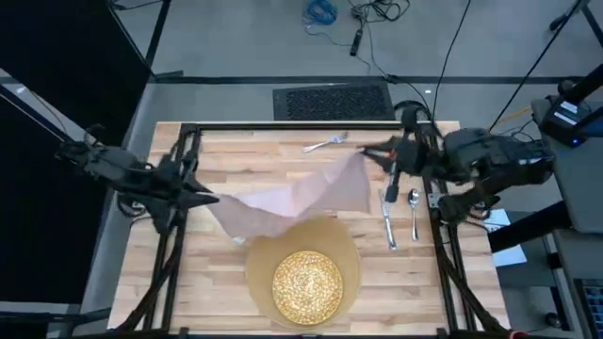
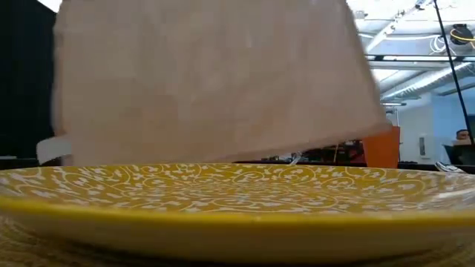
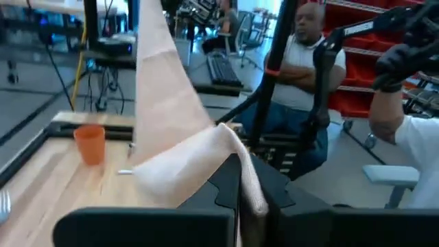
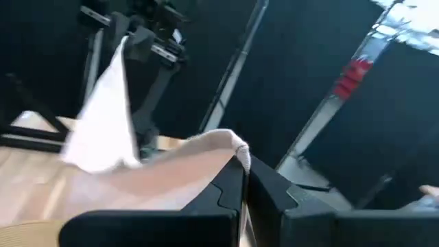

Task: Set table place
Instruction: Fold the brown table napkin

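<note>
The beige napkin (image 1: 297, 200) hangs spread above the table (image 1: 217, 282), stretched between my two grippers. My left gripper (image 1: 209, 198) is shut on its left end and my right gripper (image 1: 367, 153) on its far right end. Nearer me, the yellow speckled plate (image 1: 307, 287) rests on the round tan placemat (image 1: 259, 259). The fork (image 1: 325, 144) lies near the far edge. The knife (image 1: 388, 224) and spoon (image 1: 414, 212) lie side by side at the right. The orange cup (image 3: 89, 144) stands on the table beyond the napkin. My left gripper pinches a bunched corner of the napkin (image 3: 230, 140) between its two fingers, coming level from the table's left. The cloth runs away from it toward the other gripper, lifted. My right gripper pinches the opposite corner (image 4: 233, 145) between its two fingers, coming level from the table's right. The cloth sags between the two holds.
The black metal frame (image 1: 179, 169) rings the tabletop. A person (image 3: 305, 62) with folded arms sits beyond the table's right side, and another person's sleeve (image 3: 418, 147) shows beside them. Bare wood lies left of the placemat.
</note>
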`<action>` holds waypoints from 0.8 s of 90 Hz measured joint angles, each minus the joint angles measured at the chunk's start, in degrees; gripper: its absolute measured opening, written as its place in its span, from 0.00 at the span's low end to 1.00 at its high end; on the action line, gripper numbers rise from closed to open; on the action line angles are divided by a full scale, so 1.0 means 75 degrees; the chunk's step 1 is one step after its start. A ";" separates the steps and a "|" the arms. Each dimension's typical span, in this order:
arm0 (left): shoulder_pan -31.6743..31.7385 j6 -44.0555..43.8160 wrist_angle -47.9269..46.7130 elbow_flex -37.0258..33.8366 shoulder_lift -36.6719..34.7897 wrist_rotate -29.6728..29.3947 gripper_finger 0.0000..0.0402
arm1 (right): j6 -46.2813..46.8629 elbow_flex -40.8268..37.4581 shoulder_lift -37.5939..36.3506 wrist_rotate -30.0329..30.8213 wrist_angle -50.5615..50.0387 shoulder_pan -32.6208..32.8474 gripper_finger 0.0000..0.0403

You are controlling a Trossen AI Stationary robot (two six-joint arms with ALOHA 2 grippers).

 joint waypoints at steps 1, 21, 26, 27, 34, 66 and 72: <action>0.0002 0.0008 -0.0048 0.0043 0.0000 -0.0054 0.00 | 0.0005 0.0059 0.0026 0.0003 -0.0060 -0.0040 0.00; 0.0002 -0.0324 -0.1109 0.0142 0.0000 -0.1173 0.00 | 0.1258 0.0261 0.0568 -0.0068 -0.1734 -0.1327 0.00; 0.0010 -0.0505 -0.1298 0.0109 0.0003 -0.1539 0.00 | 0.1484 0.0154 0.0778 -0.0430 -0.1956 -0.1702 0.00; 0.0013 -0.0553 -0.1331 0.0094 0.0003 -0.1616 0.00 | 0.1526 0.0130 0.0817 -0.0504 -0.1986 -0.1774 0.00; 0.0075 -0.0748 -0.1654 -0.0056 0.0003 -0.2137 0.00 | 0.1644 -0.0084 0.1156 -0.0892 -0.2023 -0.2255 0.00; 0.1375 -0.0576 -0.2160 -0.0797 0.0099 -0.2499 0.00 | 0.1101 -0.1008 0.2535 -0.1685 -0.0877 -0.3994 0.00; 0.1735 -0.0361 -0.2202 -0.0802 0.0099 -0.2511 0.00 | 0.0958 -0.1088 0.2641 -0.1707 -0.0590 -0.4217 0.00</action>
